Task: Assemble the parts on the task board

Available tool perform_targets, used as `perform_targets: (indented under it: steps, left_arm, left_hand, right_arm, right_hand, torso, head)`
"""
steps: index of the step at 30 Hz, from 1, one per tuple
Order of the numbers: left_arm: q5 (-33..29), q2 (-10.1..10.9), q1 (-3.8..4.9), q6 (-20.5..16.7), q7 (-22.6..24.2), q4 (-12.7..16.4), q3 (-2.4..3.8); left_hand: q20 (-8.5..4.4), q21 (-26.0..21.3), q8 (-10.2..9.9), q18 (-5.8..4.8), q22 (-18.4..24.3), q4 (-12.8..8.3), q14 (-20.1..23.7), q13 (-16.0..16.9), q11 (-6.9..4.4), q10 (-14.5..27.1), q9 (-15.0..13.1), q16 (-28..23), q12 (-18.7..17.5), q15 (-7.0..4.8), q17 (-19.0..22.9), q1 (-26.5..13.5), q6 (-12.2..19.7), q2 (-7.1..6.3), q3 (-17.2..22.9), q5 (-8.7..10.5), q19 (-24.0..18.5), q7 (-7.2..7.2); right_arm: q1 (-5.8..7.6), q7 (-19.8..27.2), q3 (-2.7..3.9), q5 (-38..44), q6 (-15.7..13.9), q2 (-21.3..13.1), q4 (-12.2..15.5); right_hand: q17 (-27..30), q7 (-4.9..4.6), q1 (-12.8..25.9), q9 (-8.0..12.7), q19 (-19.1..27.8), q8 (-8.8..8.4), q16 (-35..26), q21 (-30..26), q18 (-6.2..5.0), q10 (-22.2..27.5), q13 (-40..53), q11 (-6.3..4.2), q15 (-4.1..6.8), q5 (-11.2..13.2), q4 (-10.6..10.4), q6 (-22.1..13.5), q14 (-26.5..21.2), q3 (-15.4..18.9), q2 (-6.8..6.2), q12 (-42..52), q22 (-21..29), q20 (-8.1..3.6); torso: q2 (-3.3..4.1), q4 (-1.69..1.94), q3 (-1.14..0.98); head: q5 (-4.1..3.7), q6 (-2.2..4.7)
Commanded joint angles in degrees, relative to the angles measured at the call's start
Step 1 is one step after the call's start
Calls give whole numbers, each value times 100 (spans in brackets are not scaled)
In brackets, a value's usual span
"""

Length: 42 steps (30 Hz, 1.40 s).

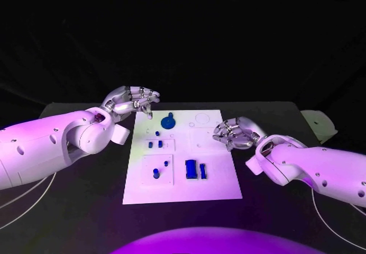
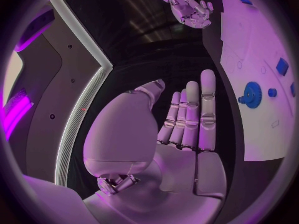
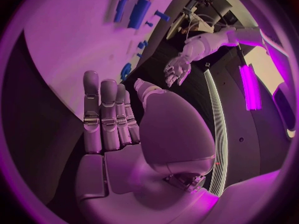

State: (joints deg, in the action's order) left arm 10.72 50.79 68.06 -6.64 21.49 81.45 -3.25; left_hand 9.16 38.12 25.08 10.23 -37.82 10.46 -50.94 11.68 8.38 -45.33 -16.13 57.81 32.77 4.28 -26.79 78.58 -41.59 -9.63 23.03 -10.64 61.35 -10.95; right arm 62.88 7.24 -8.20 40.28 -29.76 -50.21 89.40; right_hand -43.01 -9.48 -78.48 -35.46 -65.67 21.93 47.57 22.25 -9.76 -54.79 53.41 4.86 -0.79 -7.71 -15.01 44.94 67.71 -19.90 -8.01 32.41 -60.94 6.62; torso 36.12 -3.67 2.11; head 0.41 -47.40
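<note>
Hands are hovering empty, fingers half curled: left hand (image 1: 133, 100) off the task board's (image 1: 217, 182) far left corner, right hand (image 1: 235, 133) over its right edge. Blue parts (image 1: 191, 169) are lying on the board, mid-table (image 1: 91, 211).

A flat black table (image 1: 76, 211) stands before black darkness; a pale, blurred rounded object (image 1: 320, 124) lies beside its far edge.
</note>
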Motion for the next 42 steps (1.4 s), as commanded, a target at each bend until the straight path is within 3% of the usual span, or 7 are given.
perform_targets:
  steps: [1,17,18,26,27,28,42]
  left_arm:
    - [-669,-105,-34,-157,439,-204,-2]
    - [-1174,-670,-303,-457,906,-1254,-4]
    - [-964,-638,-279,-334,639,-1216,-6]
    - [-977,-635,-341,-748,662,-965,35]
    - [-981,-634,-357,-852,668,-902,45]
    - [-984,-633,-373,-963,674,-835,56]
    - [-1057,-614,-715,-3248,802,548,277]
  left_hand:
    - [24,-514,33,39,344,70,205,-172,9,-172,34,-564,-214,40,255,89,-53,-12,7,-13,-207,-77]
    - [737,-3465,-551,-13,3047,199,773,-808,207,-630,512,-4298,-2462,594,1489,255,-126,83,-423,41,-1248,49]
    - [-916,-3812,-2508,-1023,3782,-1046,5094,-1168,-838,4533,1613,-5781,-3277,-428,2679,-2215,4159,963,-2303,1064,-6135,1095]
    - [-916,-3812,-2508,-1023,3782,-1046,5094,-1168,-838,4533,1613,-5781,-3277,-428,2679,-3582,4159,963,-2303,1064,-6135,1095]
    - [-916,-3812,-2508,-1023,3782,-1046,5094,-1168,-838,4533,1613,-5781,-3277,-428,2679,-3750,4159,963,-2303,1064,-6135,1095]
    - [-916,-3812,-2508,-1023,3782,-1046,5094,-1168,-838,4533,1613,-5781,-3277,-428,2679,-7858,4159,963,-2303,1064,-6135,1095]
    - [-916,-3812,-2508,-1023,3782,-1046,5094,-1168,-838,4533,1613,-5781,-3277,-428,2679,-7858,4159,963,-2303,1064,-6135,1095]
  right_arm:
    - [46,1042,26,-2015,447,164,-468]
    - [136,1561,155,-3203,1211,1070,-2294]
    - [136,1276,151,-2856,819,1040,-2240]
    - [62,1453,272,-3067,411,952,-1825]
    - [44,1497,302,-3120,310,930,-1721]
    - [24,1545,335,-3177,200,906,-1610]
    - [-262,2234,805,-4001,-1385,563,4]
  right_hand:
    - [344,-50,-170,162,395,-134,-862,-752,-51,204,-839,131,-147,209,-25,-138,-575,-249,-18,-724,623,138]
    - [2211,-158,-17,1190,1272,-1117,-3757,-1871,-82,-351,-4610,486,-696,208,249,203,-1094,-385,19,-2712,4208,765]
    - [4301,948,2316,3546,6567,-2193,-4757,-2225,976,1420,-5341,-486,79,771,1501,-4494,-6771,1990,801,-3241,6094,-662]
    - [4301,948,3701,3546,6567,-2193,-4757,-2225,976,5479,-5341,-486,79,771,1501,-4494,-6771,1990,801,-3241,6094,-662]
    - [4301,948,7848,3546,6567,-2193,-4757,-2225,976,5479,-5341,-486,79,771,1501,-4494,-6771,1990,801,-3241,6094,-662]
    - [4301,948,7848,3546,6567,-2193,-4757,-2225,976,5479,-5341,-486,79,771,1501,-4494,-6771,1990,801,-3241,6094,-662]
    - [4301,948,7848,3546,6567,-2193,-4757,-2225,976,5479,-5341,-486,79,771,1501,-4494,-6771,1990,801,-3241,6094,-662]
  torso:
    - [-180,8,93]
    - [-435,55,43]
    - [-377,29,69]
    - [-416,142,-24]
    - [-426,170,-47]
    - [-436,200,-72]
    - [-494,367,-211]
  head:
    - [7,205]
    - [189,740]
    - [153,677]
    - [89,885]
    - [73,937]
    - [55,992]
    - [-41,1302]
